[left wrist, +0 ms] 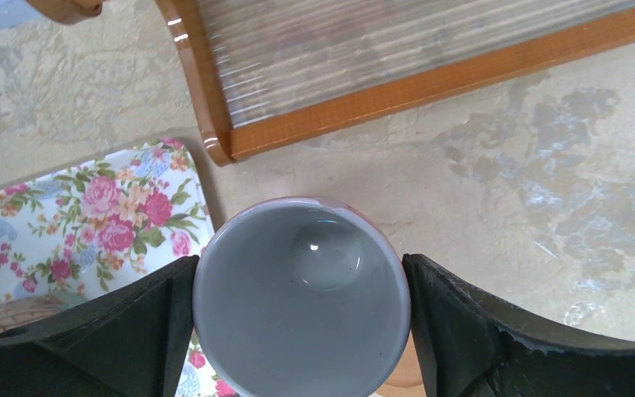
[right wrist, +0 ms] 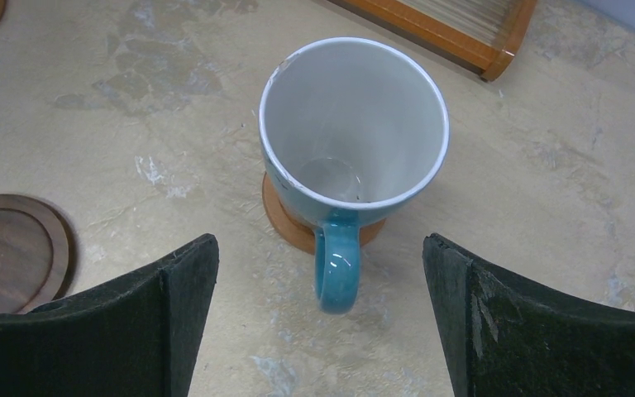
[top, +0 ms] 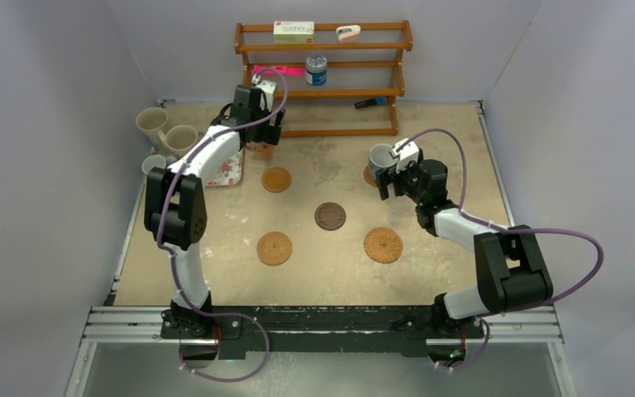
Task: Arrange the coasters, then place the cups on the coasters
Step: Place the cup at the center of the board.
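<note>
My left gripper (top: 263,132) (left wrist: 299,266) is at the far left by the shelf. Both of its fingers press the rim of the orange-brown cup (top: 258,150) (left wrist: 298,331), which has a grey inside. My right gripper (top: 390,184) (right wrist: 318,244) stands open just short of the light blue cup (top: 379,157) (right wrist: 354,124). That cup sits on a tan coaster (right wrist: 285,222) with its handle towards me. Three tan coasters (top: 277,179) (top: 274,248) and a dark wood one (top: 330,216) (right wrist: 8,248) lie bare. Two cream cups (top: 150,122) (top: 180,139) and a small grey-white cup (top: 154,164) stand at the left edge.
A wooden shelf (top: 322,91) (left wrist: 339,107) stands against the back wall, holding a tin can (top: 316,70) and a box. A floral tray (top: 227,172) (left wrist: 91,207) lies under my left arm, right beside the held cup. Walls close in the left, right and back sides.
</note>
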Tool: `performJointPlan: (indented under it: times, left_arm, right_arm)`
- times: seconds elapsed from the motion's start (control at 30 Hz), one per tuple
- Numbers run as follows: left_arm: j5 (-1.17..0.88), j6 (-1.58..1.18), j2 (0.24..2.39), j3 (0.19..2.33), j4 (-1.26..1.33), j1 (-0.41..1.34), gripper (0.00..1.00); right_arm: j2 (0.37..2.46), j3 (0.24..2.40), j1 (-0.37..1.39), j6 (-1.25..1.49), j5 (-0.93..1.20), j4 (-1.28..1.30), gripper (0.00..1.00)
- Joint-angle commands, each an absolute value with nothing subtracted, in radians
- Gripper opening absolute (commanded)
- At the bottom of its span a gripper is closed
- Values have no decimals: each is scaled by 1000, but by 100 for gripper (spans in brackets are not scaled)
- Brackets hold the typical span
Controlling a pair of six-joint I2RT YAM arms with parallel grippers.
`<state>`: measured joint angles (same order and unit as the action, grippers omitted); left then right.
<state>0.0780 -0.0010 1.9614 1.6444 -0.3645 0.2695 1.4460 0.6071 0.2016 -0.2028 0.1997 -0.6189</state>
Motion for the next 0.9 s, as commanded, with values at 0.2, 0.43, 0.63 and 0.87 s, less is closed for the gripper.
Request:
performJointPlan:
  times: [0.2,0.43,0.63,0.87]
  left_arm:
    - [211,-57,1947,1658,-290,262,0]
    - [215,-72,1978,1669,-297,225,0]
    - [158,-93,1990,1671,-304,199,0]
    - [111,-105,2008,1672,-308,200,0]
  right_arm:
    - [1449,643,199,-214,187,-634,94]
    - [1452,645,200,-215,189,-633,94]
    - [1453,646,199,-215,187,-632,94]
    - [1454,646,200,-215,187,-630,94]
